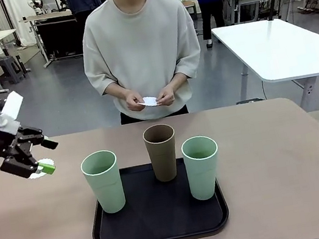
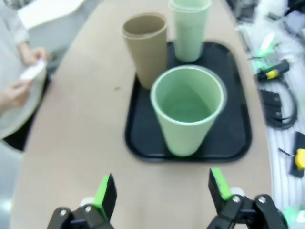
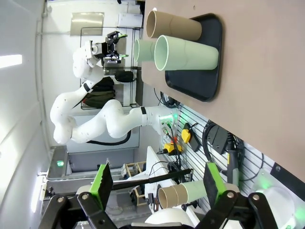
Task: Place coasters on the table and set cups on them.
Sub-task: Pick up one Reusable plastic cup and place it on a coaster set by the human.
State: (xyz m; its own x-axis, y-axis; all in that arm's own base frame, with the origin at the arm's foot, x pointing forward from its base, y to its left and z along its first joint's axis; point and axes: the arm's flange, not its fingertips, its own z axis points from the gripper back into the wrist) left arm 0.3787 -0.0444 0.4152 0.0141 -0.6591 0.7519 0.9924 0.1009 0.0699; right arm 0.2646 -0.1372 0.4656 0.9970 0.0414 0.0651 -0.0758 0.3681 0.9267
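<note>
Three cups stand on a black tray (image 1: pixel 161 234): a pale green cup (image 1: pixel 103 181) at the left, a brown cup (image 1: pixel 161 152) behind the middle, and a second green cup (image 1: pixel 202 166) at the right. A person at the far side holds a white coaster (image 1: pixel 150 101) in both hands. My left gripper (image 1: pixel 48 156) hovers open well above the table (image 1: pixel 279 166), left of the tray, with a white lacy edge (image 1: pixel 35 175) of what looks like a coaster under it. The left wrist view faces the near green cup (image 2: pixel 188 107) between the open fingers. My right gripper (image 3: pixel 155 183) is open and holds nothing.
A white table (image 1: pixel 277 49) stands behind at the right. Cables and tools (image 2: pixel 276 95) lie beyond the table's near edge. In the rolled right wrist view the tray (image 3: pixel 200 62) with the cups sits far off and the left arm (image 3: pixel 105 121) is beyond it.
</note>
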